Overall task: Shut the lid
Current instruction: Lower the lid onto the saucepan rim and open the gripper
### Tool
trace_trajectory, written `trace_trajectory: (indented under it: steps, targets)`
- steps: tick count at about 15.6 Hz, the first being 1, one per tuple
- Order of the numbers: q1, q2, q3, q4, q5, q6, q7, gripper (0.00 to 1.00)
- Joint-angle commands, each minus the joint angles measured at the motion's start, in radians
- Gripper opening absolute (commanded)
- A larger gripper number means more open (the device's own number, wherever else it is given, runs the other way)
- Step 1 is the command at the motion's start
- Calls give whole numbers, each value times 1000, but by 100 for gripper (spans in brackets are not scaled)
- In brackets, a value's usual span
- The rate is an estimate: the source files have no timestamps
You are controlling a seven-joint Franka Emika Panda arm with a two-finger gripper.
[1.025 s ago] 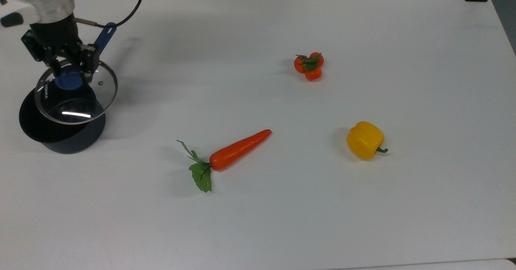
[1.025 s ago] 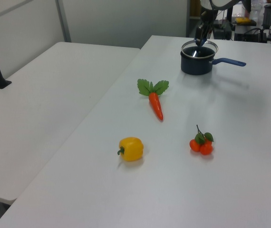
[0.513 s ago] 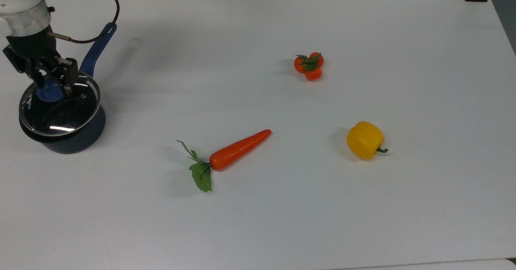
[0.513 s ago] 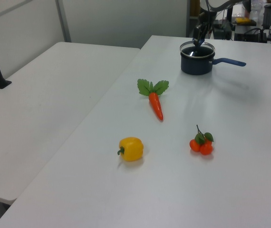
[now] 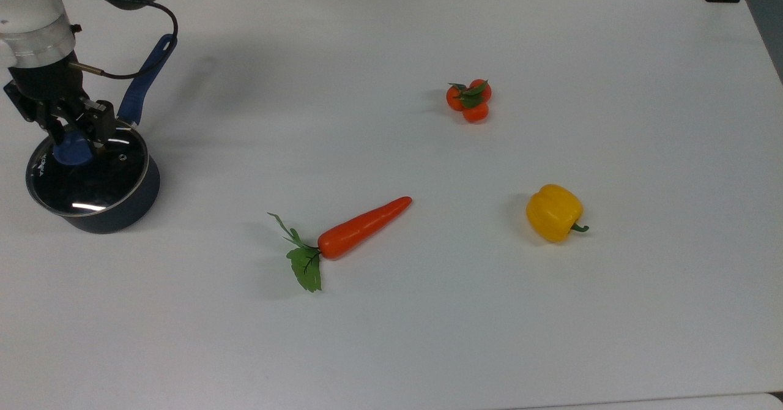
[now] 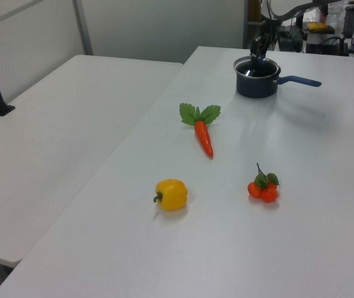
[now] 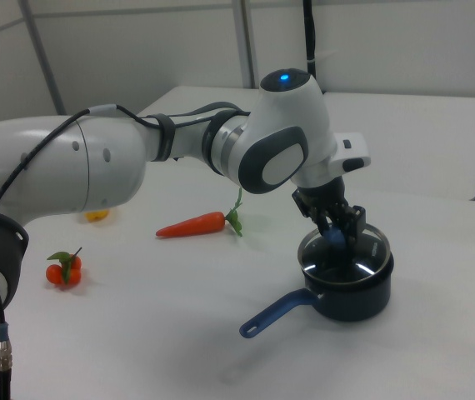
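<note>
Top view: the pincer (image 5: 74, 142) grips the lid (image 5: 87, 174) knob over the pot (image 5: 116, 211).

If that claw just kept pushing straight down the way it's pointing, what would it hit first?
The gripper points down at the blue knob of the glass lid, which seems to sit on the dark pot. It would likely press the knob first.

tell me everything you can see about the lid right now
The lid is a round clear glass disc with a metal rim, a blue centre knob and a small steam hole. It lies level on the dark pot, covering its mouth, at the top view's left edge of the white table. The gripper is shut on the knob.
</note>
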Motion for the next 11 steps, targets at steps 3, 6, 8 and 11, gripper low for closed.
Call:
trace_trajectory:
  steps: [3,6,8,11]
  targets:
    - [-7,-2,3,12,18,0,-23,40]
    - [-13,-8,2,6,22,-6,-20,42]
    - [-13,-10,2,1,21,-7,-16,42]
    - [-13,-14,2,3,21,-55,-15,42]
